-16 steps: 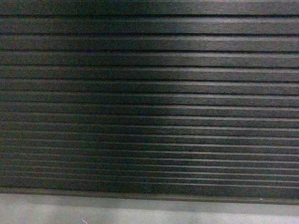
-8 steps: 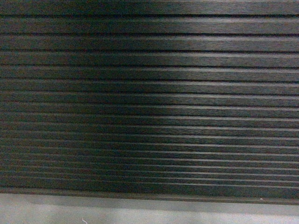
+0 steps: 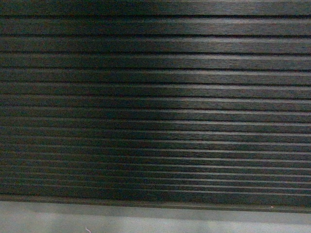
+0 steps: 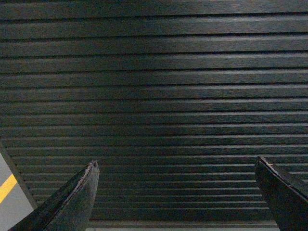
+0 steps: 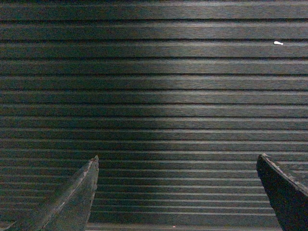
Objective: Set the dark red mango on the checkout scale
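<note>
The checkout (image 3: 155,102) fills every view with its dark ribbed front panel, seen close up. In the head view a grey strip of floor runs along the bottom edge of the frame, the only break in the ribs. The left gripper (image 4: 175,166) has its two dark fingers spread wide at the lower corners, nothing between them, only panel. The right gripper (image 5: 177,161) is likewise spread and bare. The left wrist view shows floor (image 4: 9,202) at lower left, with a yellow stripe (image 4: 6,186). Only the right wrist view shows a small white speck (image 5: 278,43) at upper right. The dark red mango and the scale appear in no view.
</note>
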Tool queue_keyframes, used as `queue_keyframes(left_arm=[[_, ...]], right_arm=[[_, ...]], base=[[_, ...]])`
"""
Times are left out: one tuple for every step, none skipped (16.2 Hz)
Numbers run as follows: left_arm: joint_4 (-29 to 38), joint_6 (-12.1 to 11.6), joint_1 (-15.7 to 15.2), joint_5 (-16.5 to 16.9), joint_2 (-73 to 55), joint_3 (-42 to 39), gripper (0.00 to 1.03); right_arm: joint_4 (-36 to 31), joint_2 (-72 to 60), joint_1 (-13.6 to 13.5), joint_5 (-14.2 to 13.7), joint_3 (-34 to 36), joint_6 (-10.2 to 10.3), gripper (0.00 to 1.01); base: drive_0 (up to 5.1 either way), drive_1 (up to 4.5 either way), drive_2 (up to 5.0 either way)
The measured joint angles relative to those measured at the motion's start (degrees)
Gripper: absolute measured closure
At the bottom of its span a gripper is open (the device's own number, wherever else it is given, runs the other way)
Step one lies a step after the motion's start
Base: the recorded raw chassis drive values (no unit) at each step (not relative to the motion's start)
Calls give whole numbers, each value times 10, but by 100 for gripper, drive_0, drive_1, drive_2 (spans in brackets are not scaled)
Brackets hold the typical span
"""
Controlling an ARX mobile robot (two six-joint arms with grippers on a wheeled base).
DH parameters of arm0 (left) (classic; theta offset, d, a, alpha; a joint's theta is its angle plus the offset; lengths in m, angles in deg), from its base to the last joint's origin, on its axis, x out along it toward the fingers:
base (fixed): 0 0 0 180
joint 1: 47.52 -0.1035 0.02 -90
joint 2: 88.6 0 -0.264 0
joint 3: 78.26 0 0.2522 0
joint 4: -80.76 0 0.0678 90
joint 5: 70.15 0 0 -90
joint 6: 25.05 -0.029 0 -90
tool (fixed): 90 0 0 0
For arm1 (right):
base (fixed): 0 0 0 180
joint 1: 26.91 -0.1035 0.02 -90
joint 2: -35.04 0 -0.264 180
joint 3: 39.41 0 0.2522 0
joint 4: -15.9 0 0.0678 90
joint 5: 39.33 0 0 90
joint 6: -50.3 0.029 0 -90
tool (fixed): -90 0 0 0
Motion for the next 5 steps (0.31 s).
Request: queue_keyframes(left_arm=[[0, 0, 0, 0, 0, 0, 5], [0, 0, 0, 0, 0, 0, 5], [0, 0, 0, 0, 0, 0, 5], [0, 0, 0, 0, 0, 0, 5], [0, 0, 0, 0, 0, 0, 5]], right_arm=[[0, 0, 0, 0, 0, 0, 3], [0, 0, 0, 0, 0, 0, 3], [0, 0, 0, 0, 0, 0, 3], [0, 0, 0, 0, 0, 0, 3], [0, 0, 0, 0, 0, 0, 3]], base=[[0, 0, 0], [0, 0, 0], [0, 0, 0], [0, 0, 0], [0, 0, 0]])
